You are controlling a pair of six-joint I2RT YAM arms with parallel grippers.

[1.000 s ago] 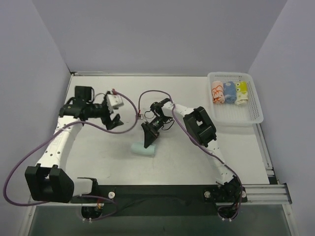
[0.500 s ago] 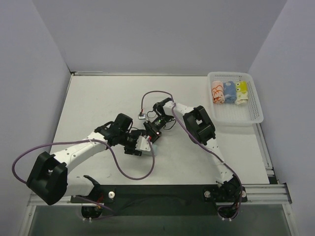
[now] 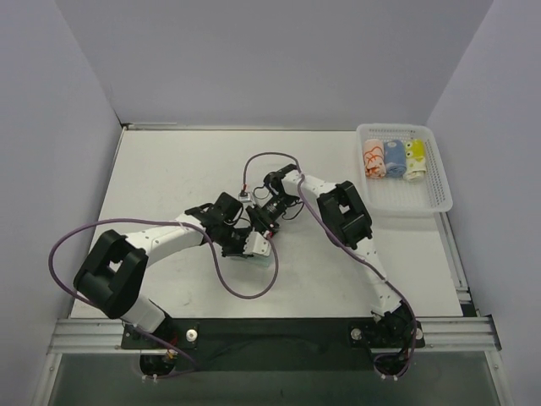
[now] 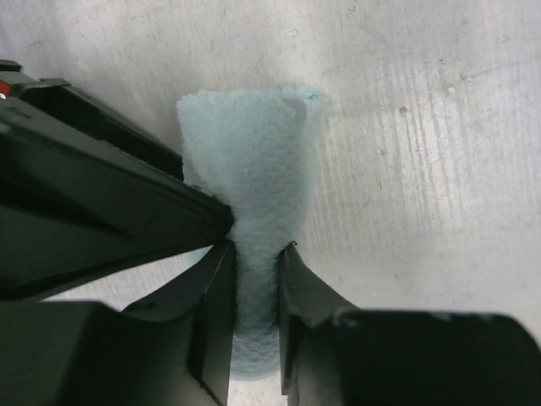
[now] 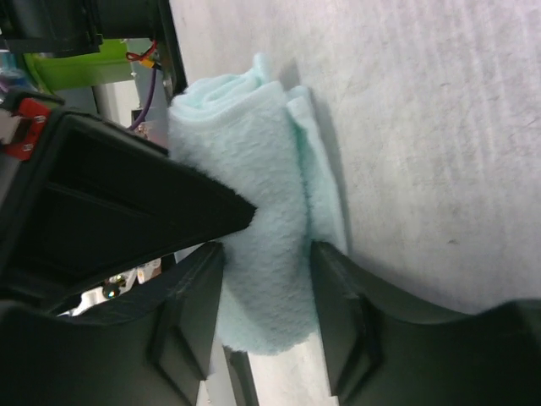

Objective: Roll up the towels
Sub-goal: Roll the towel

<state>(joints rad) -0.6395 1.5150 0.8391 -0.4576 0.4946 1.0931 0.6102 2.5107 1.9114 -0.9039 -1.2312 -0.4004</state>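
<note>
Mint towel (image 4: 249,152), pinched in left pincer (image 4: 256,247), straddled by right pincer (image 5: 269,254)

Bright even light, soft shadows; 2 wrist cams' foregrnd blurry.

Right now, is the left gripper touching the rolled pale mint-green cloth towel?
Touching. The left wrist view shows the left gripper with both fingers pressed into the mint-green towel, squeezing it narrow.

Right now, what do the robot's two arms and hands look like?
The left arm and right arm are slim white tubes joined by chunky black joints. A purple cable runs along each one. The left hand and right hand each have two black, wedge-shaped fingers.
</note>
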